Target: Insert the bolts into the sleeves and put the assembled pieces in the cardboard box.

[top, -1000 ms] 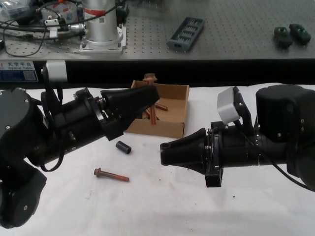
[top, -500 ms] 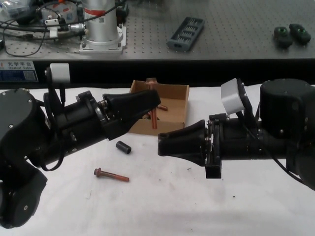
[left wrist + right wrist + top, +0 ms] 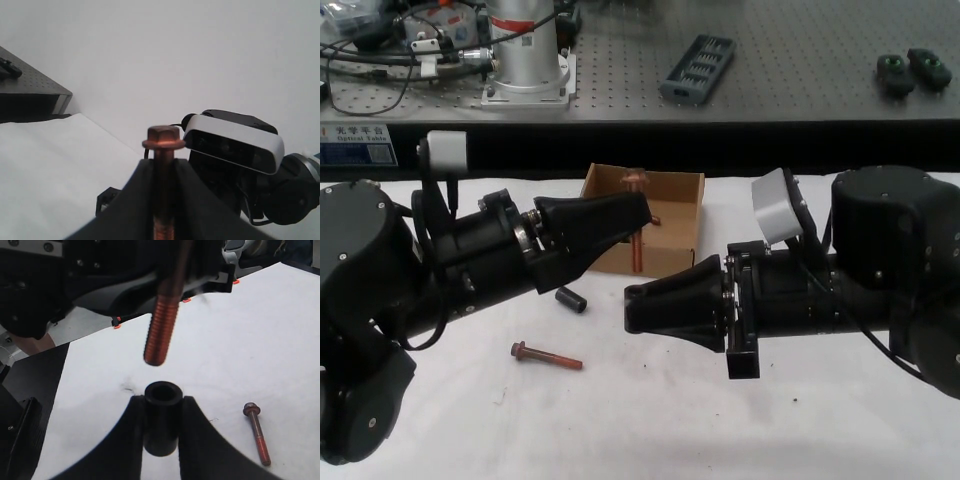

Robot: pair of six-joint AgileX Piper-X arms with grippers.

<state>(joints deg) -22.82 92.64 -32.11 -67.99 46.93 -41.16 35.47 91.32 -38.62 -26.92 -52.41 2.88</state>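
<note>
a copper bolt with a flanged hex head stands upright, head up, clamped between the fingers of the left gripper. its threaded tip hangs just above the open bore of a short black sleeve, not yet inside it. the sleeve is held upright in the right gripper. both are near the front wall of the open cardboard box. a second bolt lies flat on the white cloth, near a second sleeve lying on its side.

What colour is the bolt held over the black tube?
Copper-coloured; the bolt shows best in the left wrist view.
</note>
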